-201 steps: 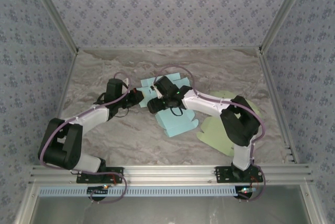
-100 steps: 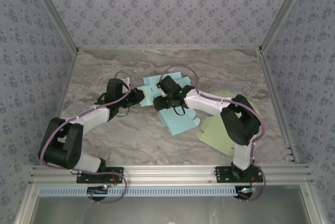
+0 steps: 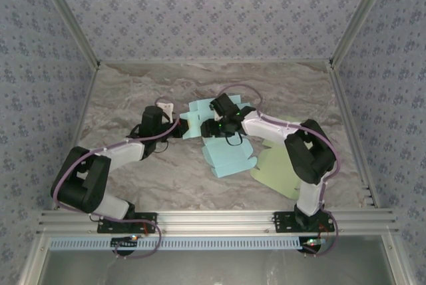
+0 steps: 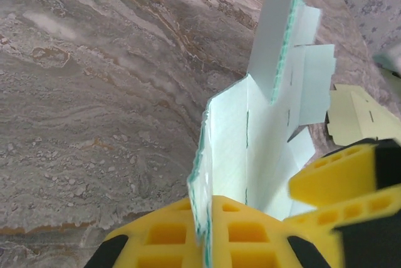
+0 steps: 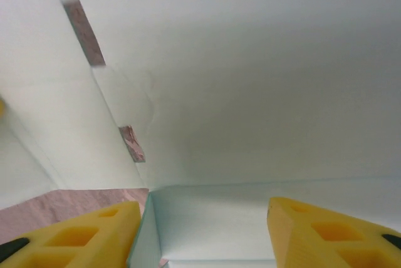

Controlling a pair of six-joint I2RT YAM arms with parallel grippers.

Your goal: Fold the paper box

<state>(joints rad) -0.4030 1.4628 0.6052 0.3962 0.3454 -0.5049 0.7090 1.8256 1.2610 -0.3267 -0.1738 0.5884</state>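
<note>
From above, the blue box (image 3: 229, 155) lies unfolded near the middle of the tabletop (image 3: 133, 98), slightly toward the far edge; a green sheet (image 3: 276, 168) lies just beside it on the right; the left gripper (image 3: 178, 127) meets the box's left flap, and the right gripper (image 3: 218, 128) is over its far part. At the left wrist, the yellow fingers (image 4: 238, 237) pinch a flap of the box (image 4: 263, 124) that stands upright off the tabletop. At the right wrist, the fingers (image 5: 75, 233) stand spread; the box (image 5: 250, 80) sits close up between them.
</note>
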